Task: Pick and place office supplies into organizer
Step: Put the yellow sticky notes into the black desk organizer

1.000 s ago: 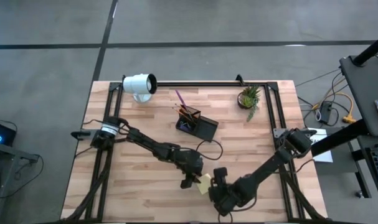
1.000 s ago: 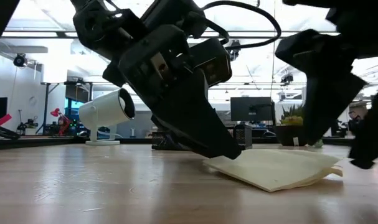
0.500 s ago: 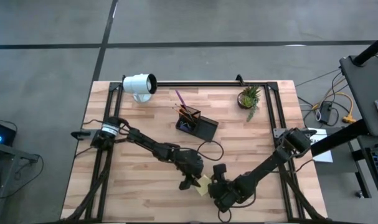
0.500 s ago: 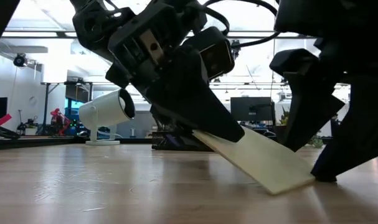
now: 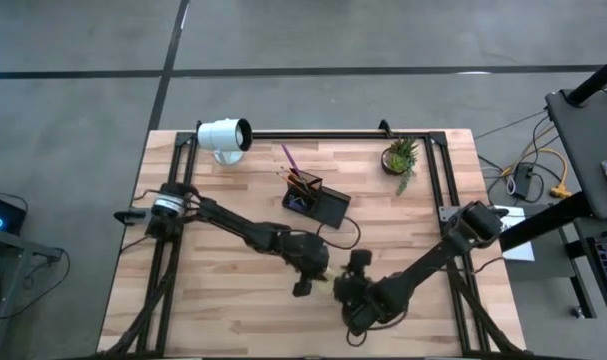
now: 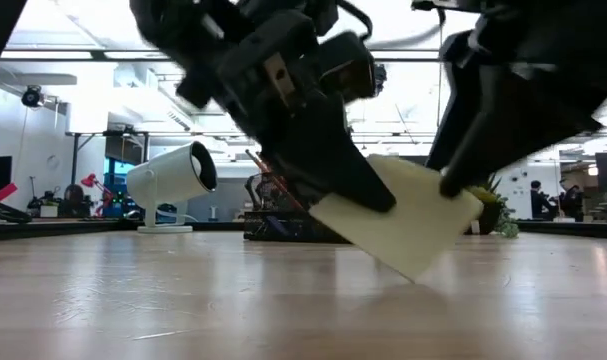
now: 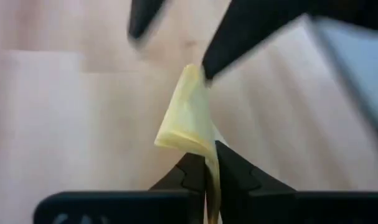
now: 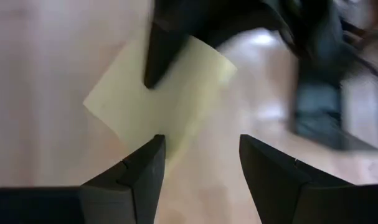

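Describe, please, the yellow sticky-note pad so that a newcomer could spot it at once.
On the wooden table, look at the near middle, where the two dark arms meet. There the left gripper is shut on the sticky-note pad, lifted off the wood and tilted, with the open right gripper beside it. It is the only pale yellow square there.

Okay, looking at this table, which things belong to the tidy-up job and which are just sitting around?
Part of the job:
- yellow sticky-note pad, pinched in the left gripper, lifted off the table
- black organizer with pens standing in it
- right gripper, open beside the pad

Just sitting around:
- white lamp
- potted plant
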Robot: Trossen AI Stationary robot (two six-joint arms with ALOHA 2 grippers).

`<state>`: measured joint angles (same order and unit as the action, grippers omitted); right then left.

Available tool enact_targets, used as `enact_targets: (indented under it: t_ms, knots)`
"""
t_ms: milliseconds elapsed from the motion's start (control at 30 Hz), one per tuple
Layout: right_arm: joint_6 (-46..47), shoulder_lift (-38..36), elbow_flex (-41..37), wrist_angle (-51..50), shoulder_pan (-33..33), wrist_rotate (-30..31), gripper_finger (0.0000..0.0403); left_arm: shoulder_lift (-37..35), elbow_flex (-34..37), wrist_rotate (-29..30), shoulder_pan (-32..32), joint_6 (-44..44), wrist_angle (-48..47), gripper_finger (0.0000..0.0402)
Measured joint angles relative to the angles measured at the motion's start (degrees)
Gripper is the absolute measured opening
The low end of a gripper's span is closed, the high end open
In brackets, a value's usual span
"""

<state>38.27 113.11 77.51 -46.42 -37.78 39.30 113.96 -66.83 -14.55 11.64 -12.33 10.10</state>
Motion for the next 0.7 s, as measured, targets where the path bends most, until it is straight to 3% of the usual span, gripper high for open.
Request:
enact_targets:
  t_ms: [133,267,367,500,700]
  knots:
    - [15.2,-1.4,3.53,-16.04,-0.72,4.89,0.0194,-4.74,-3.41,10.34,-0.05,11.09,-12.61,0.0002]
    - [36.71,-1.96,7.42,-35.59,-1.91,8.41,0.0194,-9.71,-8.86,27.4,0.0,24.6,-24.25,0.0001]
    - [49.47,-2.35,8.97,-43.98,-2.51,9.1,0.0194,-11.28,-11.64,40.64,-0.59,40.31,-26.55,0.0]
    - [48.96,-4.09,8.1,-39.28,-2.73,8.67,0.0194,-9.38,-15.0,46.49,-4.41,54.26,-28.71,0.0]
    - [57.37,-4.39,8.01,-42.79,-2.67,8.95,0.0194,-4.95,-16.33,48.07,-8.78,56.9,-32.28,0.0]
